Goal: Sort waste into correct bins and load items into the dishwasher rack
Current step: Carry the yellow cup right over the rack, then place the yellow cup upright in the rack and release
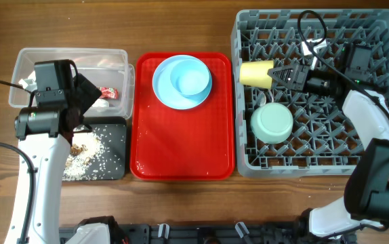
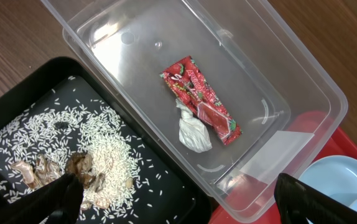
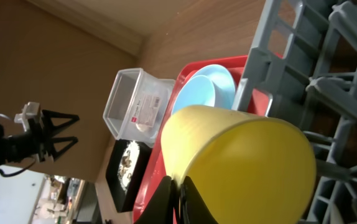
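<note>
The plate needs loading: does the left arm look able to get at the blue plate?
Probably yes. The left gripper is open and empty by the clear tub, beside the red tray; a blue bowl sits on the blue plate but leaves part of its rim clear, and the right gripper holds the yellow cup at the rack.

1. The left arm rises left of the red tray (image 1: 181, 135). Its left hand (image 1: 86, 105) hovers with fingers spread wide, holding nothing.
2. The right arm bends in from right of that tray. The right hand (image 1: 277, 73) points toward it, pinched on the yellow cup (image 1: 254, 73).

Robotics lab: robot arms (image 1: 38, 169), wooden table (image 1: 181, 27), staged dishwasher rack (image 1: 303, 167).
</note>
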Controlling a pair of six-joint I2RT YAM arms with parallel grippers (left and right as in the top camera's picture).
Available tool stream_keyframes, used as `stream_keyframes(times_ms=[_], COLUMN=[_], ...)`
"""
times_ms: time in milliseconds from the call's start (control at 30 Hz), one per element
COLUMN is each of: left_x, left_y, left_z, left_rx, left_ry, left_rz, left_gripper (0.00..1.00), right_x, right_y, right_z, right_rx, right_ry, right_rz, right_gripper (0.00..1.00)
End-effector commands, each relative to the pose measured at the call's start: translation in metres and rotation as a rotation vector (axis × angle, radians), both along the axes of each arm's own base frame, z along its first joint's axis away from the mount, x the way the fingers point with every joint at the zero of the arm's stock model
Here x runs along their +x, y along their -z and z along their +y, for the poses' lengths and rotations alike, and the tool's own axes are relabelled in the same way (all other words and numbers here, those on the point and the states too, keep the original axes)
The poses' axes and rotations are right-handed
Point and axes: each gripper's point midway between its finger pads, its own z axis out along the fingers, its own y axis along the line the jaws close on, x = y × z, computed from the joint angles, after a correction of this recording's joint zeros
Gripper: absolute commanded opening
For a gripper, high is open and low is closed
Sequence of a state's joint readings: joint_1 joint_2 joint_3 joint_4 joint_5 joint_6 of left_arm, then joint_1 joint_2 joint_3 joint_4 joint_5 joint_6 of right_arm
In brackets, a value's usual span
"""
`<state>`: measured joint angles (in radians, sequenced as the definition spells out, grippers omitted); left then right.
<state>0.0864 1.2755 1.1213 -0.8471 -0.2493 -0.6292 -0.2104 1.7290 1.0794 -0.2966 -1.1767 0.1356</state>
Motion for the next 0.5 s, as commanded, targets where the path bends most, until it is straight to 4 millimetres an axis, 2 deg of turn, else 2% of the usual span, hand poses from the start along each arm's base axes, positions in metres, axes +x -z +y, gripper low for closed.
stream_keyframes(times_ms=[0,267,467], left_x=[0.001,0.001,0.001], left_y=[-0.008,-0.008,-0.008], left_z=[0.003,0.003,0.003], left_rx=[0.015,0.015,0.015], left_ry=[0.005,0.005,0.005], left_rz=[-0.017,-0.016,-0.016], left_gripper=[1.0,1.0,1.0], right_x=[0.005,0.008,0.009], right_y=[0.024,0.031,0.047], right_z=[-0.004,-0.015,-0.035], right_rx=[-0.049,-0.085,-0.159], right_ry=[0.034,0.077,0.156], right_rz=[0.047,0.062,0.121], right_gripper=[0.04,0.04,0.04])
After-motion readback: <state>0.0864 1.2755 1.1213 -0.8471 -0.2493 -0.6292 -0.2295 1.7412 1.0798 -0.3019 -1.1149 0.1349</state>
